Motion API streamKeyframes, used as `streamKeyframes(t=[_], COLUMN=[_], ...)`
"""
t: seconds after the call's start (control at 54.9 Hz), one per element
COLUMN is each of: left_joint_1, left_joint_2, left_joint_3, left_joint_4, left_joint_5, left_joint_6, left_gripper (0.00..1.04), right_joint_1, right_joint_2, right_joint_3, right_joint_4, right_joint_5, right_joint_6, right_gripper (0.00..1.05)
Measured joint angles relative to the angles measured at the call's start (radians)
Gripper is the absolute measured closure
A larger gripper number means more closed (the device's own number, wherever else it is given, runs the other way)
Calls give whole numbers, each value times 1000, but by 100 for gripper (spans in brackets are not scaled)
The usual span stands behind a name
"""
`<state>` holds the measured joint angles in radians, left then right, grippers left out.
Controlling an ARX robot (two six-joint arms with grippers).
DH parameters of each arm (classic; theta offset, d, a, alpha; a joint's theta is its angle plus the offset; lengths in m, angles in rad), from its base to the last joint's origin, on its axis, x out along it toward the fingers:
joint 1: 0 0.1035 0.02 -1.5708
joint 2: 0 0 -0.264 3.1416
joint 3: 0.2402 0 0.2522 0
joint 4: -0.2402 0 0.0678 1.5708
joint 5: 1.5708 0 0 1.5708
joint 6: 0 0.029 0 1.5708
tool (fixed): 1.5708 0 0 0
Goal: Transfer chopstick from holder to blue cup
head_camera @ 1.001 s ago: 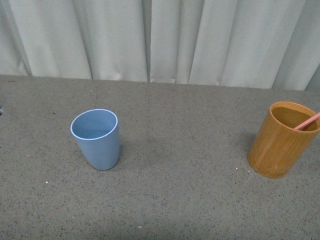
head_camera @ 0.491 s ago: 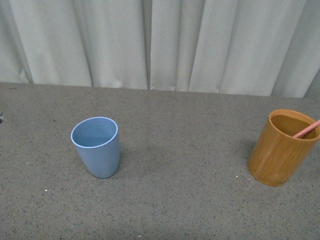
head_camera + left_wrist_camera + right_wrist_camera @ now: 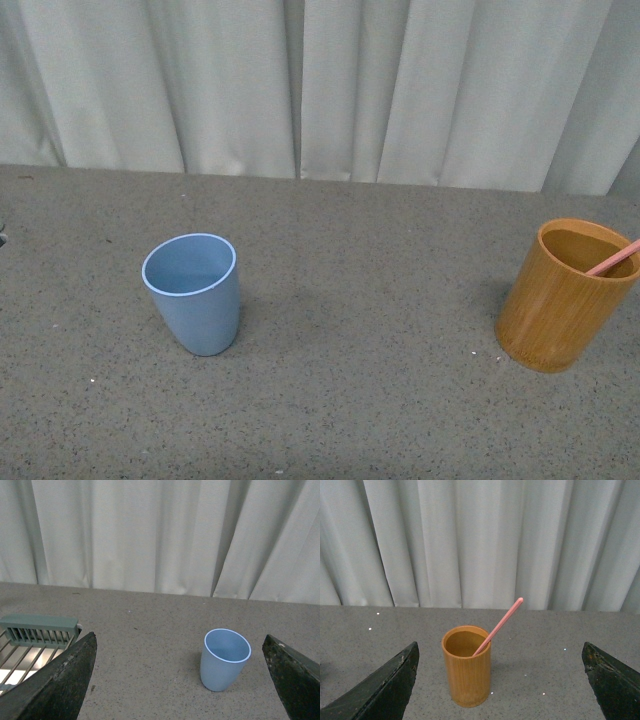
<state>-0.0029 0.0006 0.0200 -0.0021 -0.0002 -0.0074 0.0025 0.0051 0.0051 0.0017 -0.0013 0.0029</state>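
A light blue cup (image 3: pixel 194 292) stands upright on the grey table, left of centre in the front view, and it looks empty. Far to the right stands the orange-brown holder (image 3: pixel 560 295), with one salmon-pink chopstick (image 3: pixel 617 256) leaning out of its rim. No arm shows in the front view. My left gripper (image 3: pixel 182 680) is open, well back from the blue cup (image 3: pixel 224 660), which sits between its dark fingertips (image 3: pixel 57 682). My right gripper (image 3: pixel 500 680) is open too, facing the holder (image 3: pixel 466 666) and the chopstick (image 3: pixel 499 626) from a distance.
Pale pleated curtains (image 3: pixel 320 85) close off the far edge of the table. A grey-green slatted rack (image 3: pixel 37 630) lies at the table's edge in the left wrist view. Bare grey tabletop (image 3: pixel 370 330) stretches between cup and holder.
Between one second and half a second ago the front view shifted, so cup and holder sit slightly lower in the picture. Since then nothing has moved.
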Motion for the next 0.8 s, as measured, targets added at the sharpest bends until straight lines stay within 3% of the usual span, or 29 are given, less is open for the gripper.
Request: streamKeyframes(t=[0.4, 0.491, 0.546, 0.655, 0.801], left_joint_1=[0, -31, -23, 38, 39], left_joint_2=[0, 64, 90, 162, 434], left_joint_3=[0, 38, 37, 40, 45], left_joint_4=[0, -138, -148, -51, 201], left_joint_5=[-1, -127, -126, -81, -102], left_joint_6=[0, -201, -372, -639, -732], left_gripper=[7, 7, 7, 7, 7], right_joint_1=[0, 0, 0, 0, 0], right_joint_2=[0, 0, -1, -1, -1], right_joint_3=[0, 0, 0, 0, 0], right_joint_4=[0, 0, 0, 0, 0], right_joint_5=[0, 0, 0, 0, 0], right_joint_6=[0, 0, 0, 0, 0], right_gripper=[10, 10, 10, 10, 10])
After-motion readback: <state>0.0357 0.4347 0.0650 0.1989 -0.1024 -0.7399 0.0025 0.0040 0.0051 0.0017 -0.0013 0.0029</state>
